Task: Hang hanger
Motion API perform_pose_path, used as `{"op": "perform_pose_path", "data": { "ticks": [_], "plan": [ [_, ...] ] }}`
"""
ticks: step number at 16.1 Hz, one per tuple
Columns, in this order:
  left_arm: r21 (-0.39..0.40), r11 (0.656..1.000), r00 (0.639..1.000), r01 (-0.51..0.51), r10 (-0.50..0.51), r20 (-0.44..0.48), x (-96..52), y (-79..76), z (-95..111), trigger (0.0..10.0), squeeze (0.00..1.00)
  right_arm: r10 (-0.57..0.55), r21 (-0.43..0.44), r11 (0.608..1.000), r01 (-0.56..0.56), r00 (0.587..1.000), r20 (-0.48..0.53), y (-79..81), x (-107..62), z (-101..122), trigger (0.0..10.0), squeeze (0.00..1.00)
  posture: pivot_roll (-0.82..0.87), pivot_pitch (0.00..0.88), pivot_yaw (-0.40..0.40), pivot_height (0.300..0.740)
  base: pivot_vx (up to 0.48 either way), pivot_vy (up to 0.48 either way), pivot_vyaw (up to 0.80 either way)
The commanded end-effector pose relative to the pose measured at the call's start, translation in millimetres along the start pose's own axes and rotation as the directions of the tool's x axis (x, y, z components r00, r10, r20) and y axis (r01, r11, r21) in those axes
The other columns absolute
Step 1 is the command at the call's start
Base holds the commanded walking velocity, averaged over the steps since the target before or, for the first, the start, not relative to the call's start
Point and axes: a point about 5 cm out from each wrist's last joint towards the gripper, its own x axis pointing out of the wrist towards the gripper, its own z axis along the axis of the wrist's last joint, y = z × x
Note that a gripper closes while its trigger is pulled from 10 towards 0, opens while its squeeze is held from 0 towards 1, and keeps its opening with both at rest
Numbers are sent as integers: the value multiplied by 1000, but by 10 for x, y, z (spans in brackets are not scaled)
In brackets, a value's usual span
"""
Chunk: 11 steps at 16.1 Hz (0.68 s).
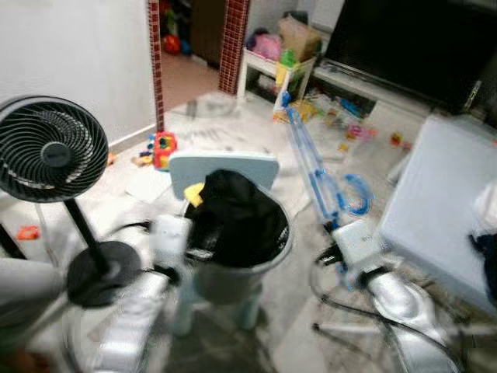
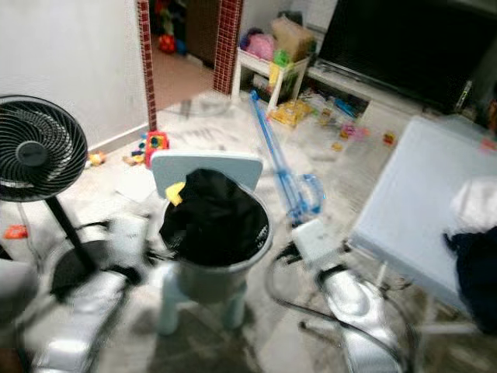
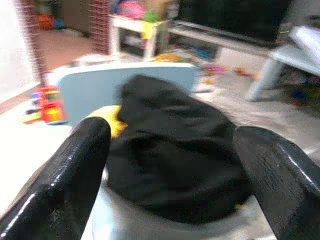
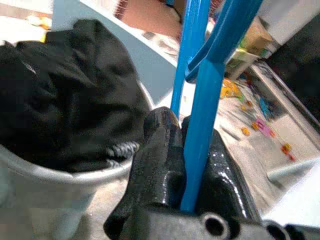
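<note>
A blue plastic hanger sticks up and away from my right gripper, its hook end curling to the right. In the right wrist view the gripper is shut on the hanger's bar. A grey bucket stands on a light blue stool between my arms, heaped with black clothing and a bit of yellow. My left gripper is open, its fingers wide apart just in front of the black clothing, holding nothing.
A black standing fan is at my left. A pale blue table with clothes on it stands at my right. Toys litter the tiled floor. Further back are a white shelf and a dark TV.
</note>
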Motion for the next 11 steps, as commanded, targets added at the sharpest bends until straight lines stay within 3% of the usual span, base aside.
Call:
{"op": "perform_pose_path", "data": {
  "ticks": [1, 5, 8, 11],
  "plan": [
    [-16, 999, 999, 41, -41, 11, 43, -135, 30, 10000, 0, -41, -13, 999, 41, 999, -11, -125, -58, -25, 10000, 0, 84, 0, -162, 740, 296, 0, 0],
    [-14, 1000, 1000, 24, -24, -12, 99, -156, 23, 10000, 0, -38, -12, 999, 37, 999, -11, -119, -50, -32, 10000, 0, 84, 0, -160, 740, 142, 0, 0],
    [-190, 982, 998, 9, -19, -52, 285, -277, 67, 10000, 0, -29, -16, 999, 28, 1000, -9, -97, -39, -20, 10000, 0, 74, 0, -161, 740, 0, 0, 0],
    [-329, 944, 995, 5, -38, -94, 330, -450, 61, 10000, 0, -29, -28, 999, 29, 1000, -8, -147, -24, 1, 10000, 0, 67, 0, -167, 740, 0, 0, 0]
  ]
}}
